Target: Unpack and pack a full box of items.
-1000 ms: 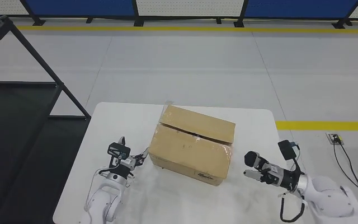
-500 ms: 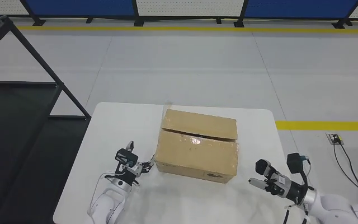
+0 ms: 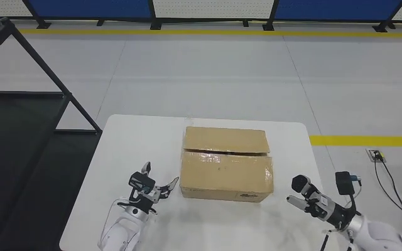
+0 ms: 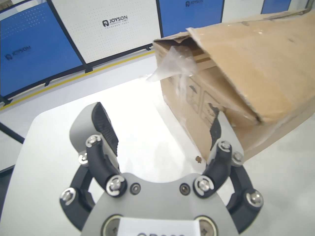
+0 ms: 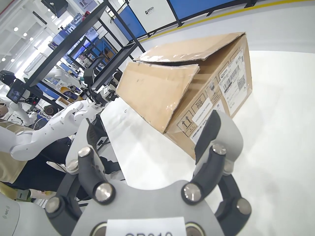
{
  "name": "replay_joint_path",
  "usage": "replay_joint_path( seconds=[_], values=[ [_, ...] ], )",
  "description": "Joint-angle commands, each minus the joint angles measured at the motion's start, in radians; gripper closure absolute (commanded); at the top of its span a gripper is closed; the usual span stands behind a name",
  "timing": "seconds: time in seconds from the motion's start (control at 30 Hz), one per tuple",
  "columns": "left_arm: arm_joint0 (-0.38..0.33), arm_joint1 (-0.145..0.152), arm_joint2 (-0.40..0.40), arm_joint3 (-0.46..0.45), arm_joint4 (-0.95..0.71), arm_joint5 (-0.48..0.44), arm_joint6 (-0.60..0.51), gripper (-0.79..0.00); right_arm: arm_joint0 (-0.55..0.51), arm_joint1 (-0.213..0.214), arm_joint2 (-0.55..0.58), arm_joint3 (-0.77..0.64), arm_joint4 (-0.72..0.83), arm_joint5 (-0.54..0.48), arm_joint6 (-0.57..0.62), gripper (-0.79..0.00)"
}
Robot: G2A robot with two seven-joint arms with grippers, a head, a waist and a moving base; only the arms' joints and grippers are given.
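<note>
At the left of the white tabletop point(image 3: 135, 135), the left gripper point(image 3: 158, 178) sits low over the surface near the front edge. Its jaws are spread wide with nothing between them. One finger point(image 4: 216, 124) is just beside the left end of the box, at its front lower corner. Whether it touches the cardboard cannot be told. A small brown crumb point(image 4: 198, 158) lies on the tabletop next to that finger.

The cardboard box point(image 3: 226, 166) stands in the middle of the tabletop, with its long sides running left to right, square with the tabletop's edges. Its top flaps are folded over but not sealed. In the left wrist view the near flap point(image 4: 248, 65) sticks out past the end of the box, and its edge is ragged. A loose scrap of clear tape point(image 4: 173, 62) hangs from the upper corner there. In the right wrist view a dark gap shows under the raised flap, and white printed labels point(image 5: 233, 79) cover the right end of the box.

The right gripper point(image 3: 297, 192) is to the right of the box, near its front right corner but apart from it. Its jaws are also spread wide and hold nothing. It points toward the labelled end of the box.
</note>
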Motion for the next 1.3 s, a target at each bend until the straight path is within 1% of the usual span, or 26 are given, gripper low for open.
replay_joint_path(
  seconds=[0.0, 0.1, 0.17, 0.2, 0.47, 0.53, 0.6, 0.7, 0.73, 0.77, 0.8, 0.87, 0.93, 1.0, 1.07, 1.13, 1.2, 1.27],
  values=[
    [0.003, 0.004, -0.042, 0.013, -0.013, 0.019, -0.001, -0.785, -0.004, 0.001, 0.002, -0.002, 0.004, 0.0, -0.01, -0.785],
    [-0.013, 0.008, -0.083, 0.054, -0.001, 0.043, -0.001, -0.785, -0.018, 0.003, 0.013, -0.016, 0.007, -0.001, -0.035, -0.785],
    [-0.028, 0.012, -0.098, 0.085, 0.049, 0.076, -0.007, -0.785, -0.034, 0.003, 0.027, -0.03, 0.011, 0.007, -0.068, -0.785],
    [-0.028, 0.012, -0.099, 0.086, 0.055, 0.078, -0.004, -0.785, -0.045, 0.003, 0.037, -0.041, 0.003, 0.015, -0.084, -0.785],
    [-0.028, 0.012, -0.099, 0.086, 0.055, 0.078, -0.004, -0.785, -0.045, 0.003, 0.037, -0.041, 0.003, 0.015, -0.084, -0.785],
    [-0.032, 0.013, -0.092, 0.084, 0.069, 0.061, -0.011, -0.785, -0.045, 0.003, 0.037, -0.041, 0.003, 0.015, -0.084, -0.785],
    [-0.07, 0.01, -0.081, 0.106, 0.029, 0.032, -0.02, -0.785, -0.046, 0.002, 0.036, -0.045, 0.003, 0.021, -0.089, -0.785],
    [-0.155, 0.007, -0.046, 0.185, 0.053, -0.028, 0.007, -0.785, -0.054, 0.002, 0.033, -0.06, 0.002, 0.03, -0.112, -0.785],
    [-0.19, 0.006, -0.036, 0.223, 0.052, -0.049, 0.014, -0.785, -0.057, 0.002, 0.035, -0.062, 0.001, 0.031, -0.116, -0.785],
    [-0.229, 0.006, -0.022, 0.261, 0.104, -0.034, 0.029, -0.785, -0.06, 0.003, 0.037, -0.061, 0.002, 0.032, -0.122, -0.785],
    [-0.261, 0.003, 0.003, 0.304, 0.131, -0.043, 0.059, -0.785, -0.064, 0.003, 0.038, -0.059, 0.007, 0.032, -0.128, -0.785],
    [-0.331, -0.007, 0.038, 0.391, 0.103, -0.083, 0.102, -0.785, -0.074, 0.003, 0.045, -0.053, 0.01, 0.032, -0.139, -0.785],
    [-0.392, -0.013, 0.079, 0.465, 0.159, -0.071, 0.144, -0.785, -0.088, 0.003, 0.053, -0.05, 0.013, 0.028, -0.154, -0.785],
    [-0.441, -0.024, 0.118, 0.526, 0.157, -0.086, 0.182, -0.785, -0.105, 0.003, 0.063, -0.045, 0.017, 0.023, -0.17, -0.785],
    [-0.485, -0.032, 0.162, 0.581, 0.226, -0.057, 0.208, -0.785, -0.122, 0.003, 0.074, -0.043, 0.019, 0.016, -0.185, -0.785],
    [-0.521, -0.043, 0.197, 0.635, 0.245, -0.039, 0.235, -0.785, -0.138, 0.003, 0.082, -0.043, 0.019, 0.01, -0.197, -0.785],
    [-0.553, -0.055, 0.225, 0.685, 0.234, -0.043, 0.257, -0.785, -0.151, 0.003, 0.088, -0.042, 0.019, 0.007, -0.208, -0.785],
    [-0.578, -0.066, 0.25, 0.727, 0.234, -0.027, 0.273, -0.785, -0.16, 0.003, 0.092, -0.042, 0.019, 0.004, -0.216, -0.785]
  ],
)
